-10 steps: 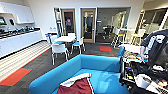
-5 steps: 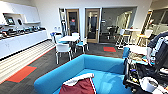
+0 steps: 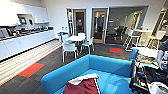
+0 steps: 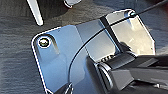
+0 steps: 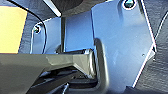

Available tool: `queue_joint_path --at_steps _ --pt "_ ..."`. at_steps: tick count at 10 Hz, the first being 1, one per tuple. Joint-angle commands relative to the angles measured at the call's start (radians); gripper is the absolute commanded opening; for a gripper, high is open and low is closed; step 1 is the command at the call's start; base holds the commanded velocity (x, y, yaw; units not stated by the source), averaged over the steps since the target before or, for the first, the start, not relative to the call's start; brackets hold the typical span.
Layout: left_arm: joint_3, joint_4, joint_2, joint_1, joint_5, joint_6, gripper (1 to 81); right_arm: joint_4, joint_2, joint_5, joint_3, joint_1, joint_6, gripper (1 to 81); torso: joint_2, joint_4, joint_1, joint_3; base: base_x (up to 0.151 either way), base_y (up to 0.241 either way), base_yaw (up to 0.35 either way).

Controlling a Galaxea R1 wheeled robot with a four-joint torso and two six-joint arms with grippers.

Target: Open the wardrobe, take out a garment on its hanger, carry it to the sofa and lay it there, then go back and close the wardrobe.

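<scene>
Jacket [image 3: 82, 87], maroon with a white sleeve, lies flat on the blue sofa [image 3: 110, 66] seat, its long axis running from the sofa back toward the front edge. Whether either arm's fingers are open, I cannot tell. Beyond the sofa stand white chairs [image 3: 69, 48] round a table [image 3: 75, 38], a long kitchen surface [image 3: 25, 41] and an orange floor patch [image 3: 30, 70].

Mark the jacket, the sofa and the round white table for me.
jacket [image 3: 83, 87], head view, on its maroon body.
sofa [image 3: 112, 66], head view, on the blue backrest.
round white table [image 3: 75, 38], head view, on its top.
</scene>
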State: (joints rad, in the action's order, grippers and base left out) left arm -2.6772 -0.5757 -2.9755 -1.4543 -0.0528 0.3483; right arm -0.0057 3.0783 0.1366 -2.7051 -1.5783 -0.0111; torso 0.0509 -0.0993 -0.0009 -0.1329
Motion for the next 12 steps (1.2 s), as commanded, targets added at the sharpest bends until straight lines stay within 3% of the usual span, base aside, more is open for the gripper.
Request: queue_joint_path --at_steps 1,12 --pt "0.002 -0.013 0.006 0.047 0.042 -0.002 81.1 0.003 0.007 -0.054 0.004 0.028 -0.006 81.1 0.0 0.0 0.001 0.0 0.0 0.0 0.222" --pt "0.002 -0.023 0.004 0.044 0.045 -0.003 81.1 -0.005 0.01 -0.061 -0.014 0.016 -0.006 81.1 0.0 0.0 0.001 0.0 0.0 0.0 0.241"
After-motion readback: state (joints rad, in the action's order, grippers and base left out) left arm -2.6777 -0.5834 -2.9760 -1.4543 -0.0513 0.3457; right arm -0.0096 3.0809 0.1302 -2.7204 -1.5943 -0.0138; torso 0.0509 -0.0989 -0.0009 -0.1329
